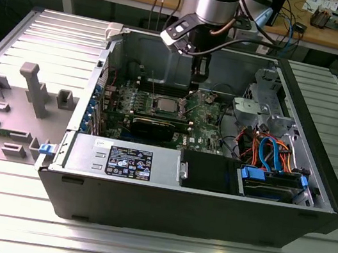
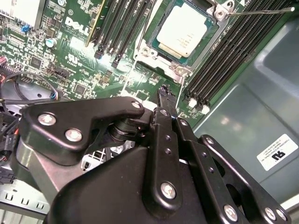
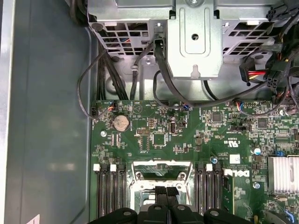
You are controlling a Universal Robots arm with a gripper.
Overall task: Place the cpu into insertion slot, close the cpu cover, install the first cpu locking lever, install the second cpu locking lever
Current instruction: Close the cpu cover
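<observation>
The cpu (image 2: pixel 182 29) lies flat in the insertion slot (image 2: pixel 154 44) on the green motherboard, its silver top uncovered; in the exterior view the cpu (image 1: pixel 165 104) sits mid-board. The cpu cover (image 3: pixel 161 169) stands raised at the socket's edge, not over the chip. A thin locking lever (image 2: pixel 261 11) sticks out free from one socket corner. My gripper (image 2: pixel 163 91) hangs just above the board beside the socket, near the raised cover, with its black fingers pressed together and nothing between them. In the first wrist view the gripper (image 3: pixel 166 190) hides part of the socket.
The board lies inside an open computer case (image 1: pixel 143 200). Black memory slots (image 2: pixel 219 56) flank the socket on both sides. A metal drive cage (image 3: pixel 194 42) and cable bundles (image 1: pixel 269 150) stand at the exterior view's right. A grey parts fixture (image 1: pixel 25 96) lies at its left.
</observation>
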